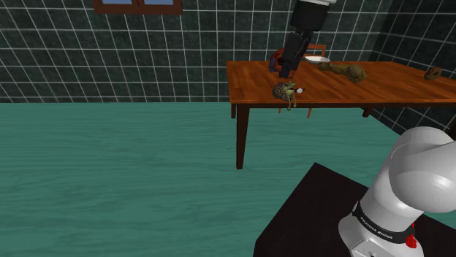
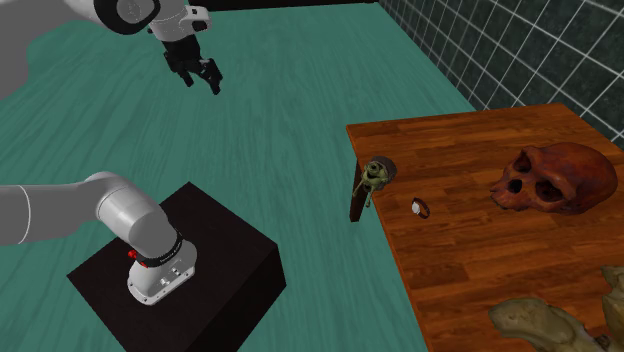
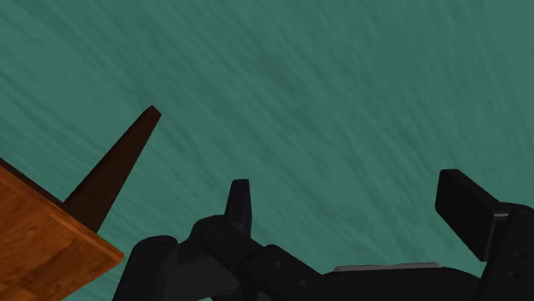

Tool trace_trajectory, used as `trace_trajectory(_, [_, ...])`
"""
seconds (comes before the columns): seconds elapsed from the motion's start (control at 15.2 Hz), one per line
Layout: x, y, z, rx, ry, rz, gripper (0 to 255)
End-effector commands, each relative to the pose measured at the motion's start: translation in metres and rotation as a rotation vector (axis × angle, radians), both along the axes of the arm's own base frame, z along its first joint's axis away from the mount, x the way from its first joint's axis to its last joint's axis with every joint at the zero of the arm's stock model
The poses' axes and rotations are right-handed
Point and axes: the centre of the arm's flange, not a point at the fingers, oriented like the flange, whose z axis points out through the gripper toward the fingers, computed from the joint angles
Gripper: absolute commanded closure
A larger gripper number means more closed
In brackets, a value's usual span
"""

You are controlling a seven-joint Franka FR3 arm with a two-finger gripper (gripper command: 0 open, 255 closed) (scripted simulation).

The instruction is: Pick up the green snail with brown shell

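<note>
Though small and probably light, the green snail [image 1: 286, 90] looks rigid and knobbly in the shoulder view, perched at the wooden table's [image 1: 256, 80] near edge. Its rounded brown shell seems the surest place to pinch. In the second exterior view the gripper [image 2: 197, 72] hangs high over the teal floor [image 2: 290, 120], well apart from the snail, the arm rising from the stand [image 2: 230, 262]. In the wrist view its fingers [image 3: 466, 203] stand wide apart, clasping nothing.
</note>
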Motion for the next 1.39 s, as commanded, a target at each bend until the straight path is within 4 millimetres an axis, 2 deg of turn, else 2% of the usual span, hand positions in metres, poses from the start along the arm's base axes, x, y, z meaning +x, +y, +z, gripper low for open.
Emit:
trace_trajectory(0.0, [0.0, 0.0, 0.0, 0.0, 0.0, 0.0, 0])
trace_trajectory(1.32, [0.087, -0.233, -0.079, -0.015, -0.036, 0.002, 0])
